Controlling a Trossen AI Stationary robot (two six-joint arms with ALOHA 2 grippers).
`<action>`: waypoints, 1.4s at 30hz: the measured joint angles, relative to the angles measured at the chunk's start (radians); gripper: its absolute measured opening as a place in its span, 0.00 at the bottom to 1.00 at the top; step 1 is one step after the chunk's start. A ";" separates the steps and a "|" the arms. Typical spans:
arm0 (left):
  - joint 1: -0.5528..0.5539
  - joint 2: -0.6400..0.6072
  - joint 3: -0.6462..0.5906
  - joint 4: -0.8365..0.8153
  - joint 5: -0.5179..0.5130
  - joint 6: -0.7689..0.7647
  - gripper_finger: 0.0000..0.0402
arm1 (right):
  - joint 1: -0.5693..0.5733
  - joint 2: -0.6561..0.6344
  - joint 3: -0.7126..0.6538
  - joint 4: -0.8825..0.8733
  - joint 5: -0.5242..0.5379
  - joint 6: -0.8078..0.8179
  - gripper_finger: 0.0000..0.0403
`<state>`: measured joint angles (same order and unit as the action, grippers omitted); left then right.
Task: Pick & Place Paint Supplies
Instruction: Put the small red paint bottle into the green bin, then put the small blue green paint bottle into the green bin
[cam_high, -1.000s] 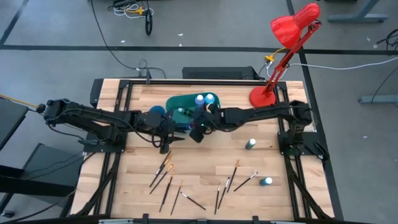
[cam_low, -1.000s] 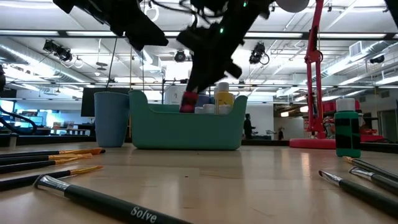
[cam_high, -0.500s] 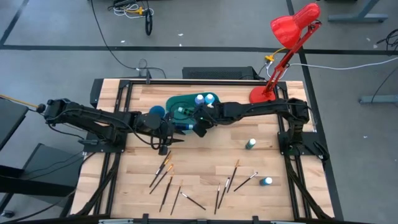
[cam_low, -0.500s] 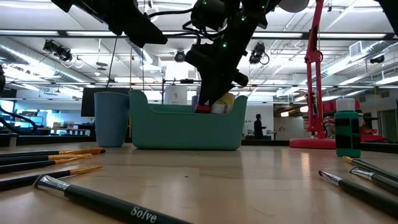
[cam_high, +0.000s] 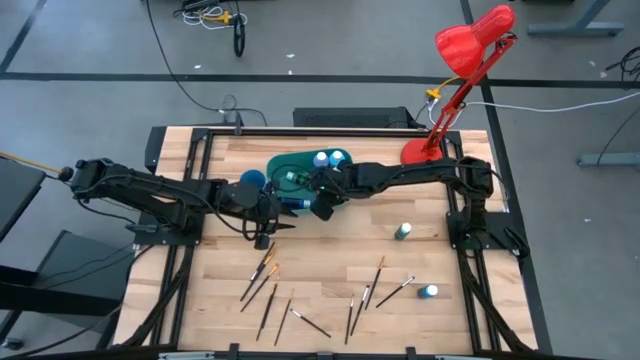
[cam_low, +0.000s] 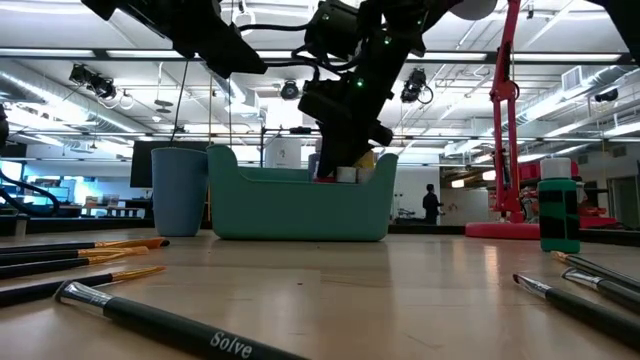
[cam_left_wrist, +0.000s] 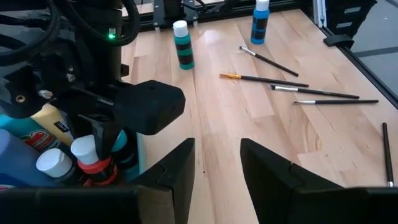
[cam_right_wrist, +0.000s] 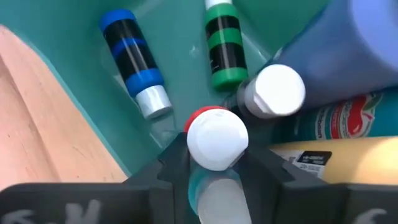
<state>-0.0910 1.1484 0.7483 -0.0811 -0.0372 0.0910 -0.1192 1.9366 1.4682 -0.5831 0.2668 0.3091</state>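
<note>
My right gripper (cam_high: 322, 205) reaches into the teal bin (cam_high: 285, 165) and is shut on a small red paint bottle with a white cap (cam_right_wrist: 216, 140). Blue (cam_right_wrist: 134, 59) and green (cam_right_wrist: 224, 53) bottles lie on the bin's floor beside larger bottles. My left gripper (cam_left_wrist: 217, 146) hovers open just off the bin's near-left side. A green bottle (cam_high: 402, 232) stands on the table on its base, and a blue one (cam_high: 429, 292) stands near the right edge. Several dark-handled brushes (cam_high: 270, 290) lie flat along the near side. My right gripper pinches the red bottle between its two fingers (cam_right_wrist: 171, 171), just under the white cap at the red neck (cam_left_wrist: 93, 167). The fingers come from above, pointing down. The bottle stands upright inside the bin among other bottles; the bin wall hides whether its base rests on the floor.
A small blue cup (cam_high: 251, 180) stands at the bin's left end, close to my left gripper. A red desk lamp (cam_high: 420, 155) sits at the far right corner. Bare wood lies between the bin and the brushes.
My right gripper has gone down into the bin with the red bottle and shifted slightly toward the table's right. The bottle showed above the bin's rim a second ago; now only its top shows there. The left arm has kept still.
</note>
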 joint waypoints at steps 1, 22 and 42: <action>0.000 0.000 0.000 0.000 0.000 0.000 0.34 | -0.001 0.000 -0.006 0.017 0.000 -0.014 0.29; 0.000 0.001 0.000 -0.015 0.000 0.002 0.34 | -0.010 -0.002 -0.036 0.095 -0.033 -0.134 0.42; 0.000 0.001 0.000 -0.019 0.000 0.000 0.34 | 0.075 -0.181 -0.035 0.088 -0.111 -0.090 0.44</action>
<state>-0.0910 1.1492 0.7483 -0.1001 -0.0376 0.0910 -0.0441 1.7556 1.4330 -0.4955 0.1556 0.2194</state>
